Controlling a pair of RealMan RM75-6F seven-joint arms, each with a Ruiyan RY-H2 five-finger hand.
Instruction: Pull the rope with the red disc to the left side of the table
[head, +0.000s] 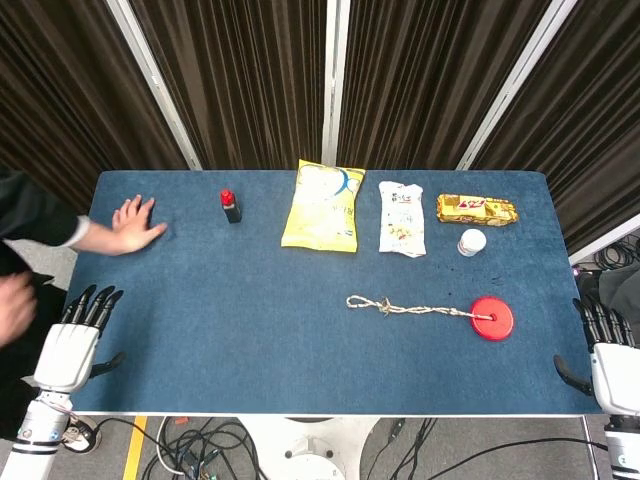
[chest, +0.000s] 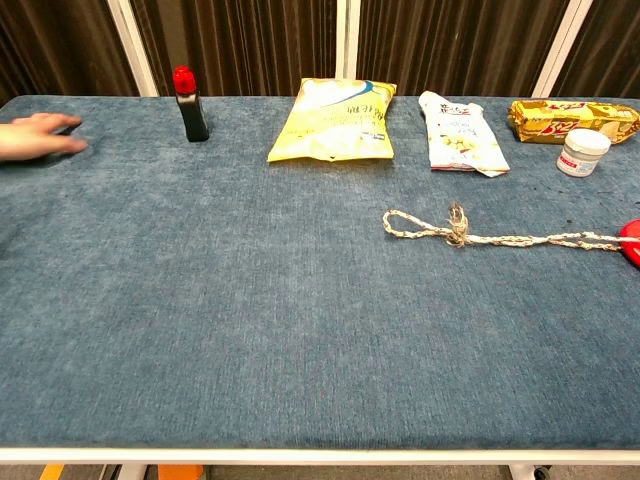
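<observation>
Bright, even overhead light, soft shadows, sharp focus throughout.

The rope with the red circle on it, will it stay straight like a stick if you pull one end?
Probably not. The rope looks braided and lies slightly wavy with a loop and knot, so it is likely floppy. Pulled by the loop end, it should tighten and drag the red disc along. The flat disc would probably slide on the blue table, not roll.

A rope (chest: 500, 236) with a loop lies near the right edge of the blue tabletop (chest: 250, 340). Its red disc (chest: 631, 240) peeks in there. Snack bags (chest: 335, 120) line the far edge.
</observation>
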